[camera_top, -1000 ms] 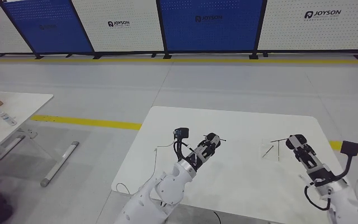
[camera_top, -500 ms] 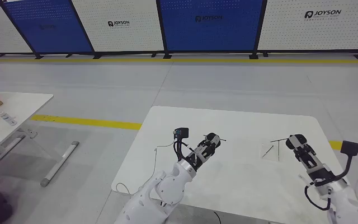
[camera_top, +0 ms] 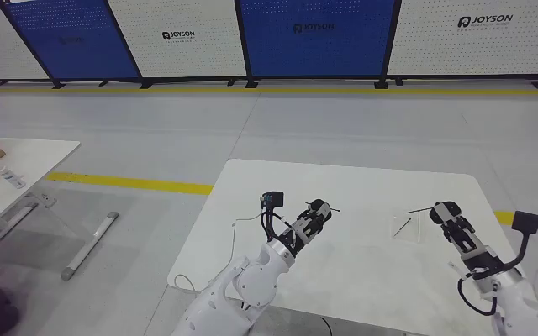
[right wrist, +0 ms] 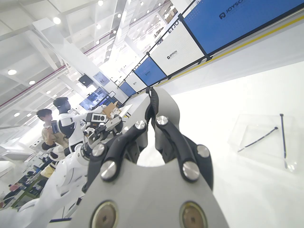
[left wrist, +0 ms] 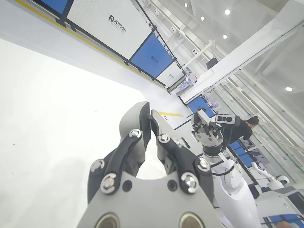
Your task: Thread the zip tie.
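Observation:
My left gripper (camera_top: 323, 207) (left wrist: 151, 116) hovers over the middle of the white table (camera_top: 353, 181), shut on a thin black zip tie (camera_top: 334, 209) whose short end pokes out past the tips. My right gripper (camera_top: 436, 210) (right wrist: 151, 93) is at the table's right side, shut on another black zip tie (camera_top: 418, 210) that sticks out towards the left arm. Just beside the right gripper, a clear tray (camera_top: 397, 220) (right wrist: 249, 124) lies flat with two loose zip ties in it, one slanted (right wrist: 258, 139) and one straight (right wrist: 283, 136). The two grippers are well apart.
The tabletop between the arms is bare white apart from the clear tray and its zip ties. The table's right edge runs close behind the right arm. A second table (camera_top: 25, 160) stands off to the left across open floor.

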### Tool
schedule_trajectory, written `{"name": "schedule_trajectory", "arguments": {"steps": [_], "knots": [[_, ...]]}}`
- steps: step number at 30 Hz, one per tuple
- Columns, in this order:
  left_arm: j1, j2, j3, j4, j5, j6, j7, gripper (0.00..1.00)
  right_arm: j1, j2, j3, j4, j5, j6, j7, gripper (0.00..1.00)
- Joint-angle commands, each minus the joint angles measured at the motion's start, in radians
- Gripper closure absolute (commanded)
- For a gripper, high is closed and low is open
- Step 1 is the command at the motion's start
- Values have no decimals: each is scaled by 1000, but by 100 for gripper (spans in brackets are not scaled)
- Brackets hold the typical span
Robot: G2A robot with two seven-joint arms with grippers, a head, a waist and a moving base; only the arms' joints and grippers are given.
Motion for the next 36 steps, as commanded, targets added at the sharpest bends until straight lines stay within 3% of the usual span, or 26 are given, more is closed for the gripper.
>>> {"name": "schedule_trajectory", "arguments": {"steps": [1, 18, 25, 30, 36], "knots": [[0, 0, 0, 0, 0, 0, 0, 100, 0, 0, 0, 0, 0, 0, 0, 100], [0, 0, 0, 0, 1, 0, 0, 100, 0, 0, 0, 0, 0, 1, -2, 100], [5, 4, -29, 24, 55, 10, 43, 100, 1, -15, -83, 13, -31, 1, -64, 100], [-18, -1, -3, 67, 90, 22, 53, 100, 24, -30, -165, 26, -81, 4, -137, 100], [-28, -4, 4, 84, 86, 32, 51, 100, 30, -32, -176, 32, -78, 7, -138, 100]]}}
